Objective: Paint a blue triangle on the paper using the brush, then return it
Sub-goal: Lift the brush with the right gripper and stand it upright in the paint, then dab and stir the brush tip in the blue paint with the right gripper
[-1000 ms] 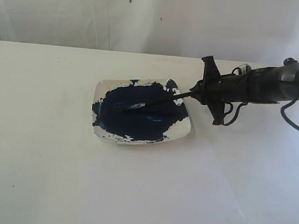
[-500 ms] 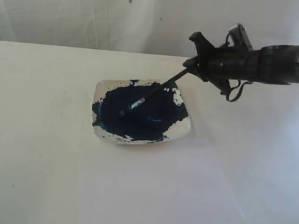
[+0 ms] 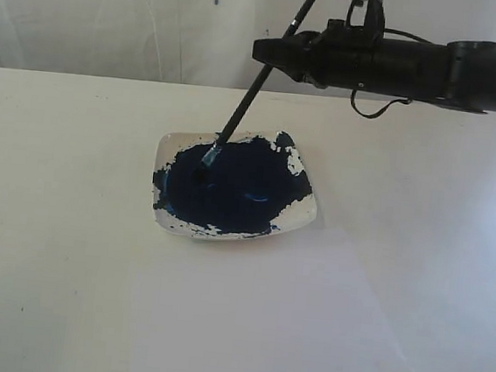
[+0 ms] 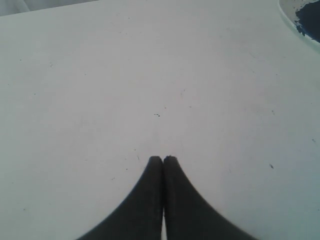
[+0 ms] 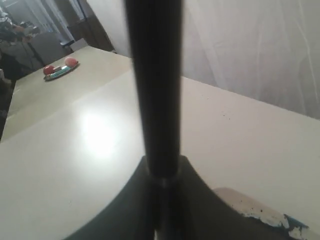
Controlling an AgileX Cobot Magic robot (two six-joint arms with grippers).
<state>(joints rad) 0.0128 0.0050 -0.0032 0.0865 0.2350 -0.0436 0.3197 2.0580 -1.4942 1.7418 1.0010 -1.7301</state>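
Leaning steeply, the brush stands with its dark tip down in the navy paint, toward the far left part of the pool, and its black handle rises up and to the right until it leaves the top of my exterior view. A pale band shows on it just above the tip. The right gripper reaches in level from the right, high above the table, and has the handle clamped between its closed jaws well up from the tip. On the right wrist camera I see the same handle as a thick blurred bar running straight out from between the two fingers, which close around it. The paint fills most of a white squarish dish, with white patches bare along its rim and corners. Just in front of the dish, nearer the camera and offset to the right, lies the paper, a flat white sheet hardly different from the white table beneath it. The left gripper hangs over bare tabletop, its jaws pressed together with nothing between them, and one corner of the dish sits at the edge of its camera. Far behind, the right wrist camera picks up a small plate carrying red things too small to name.
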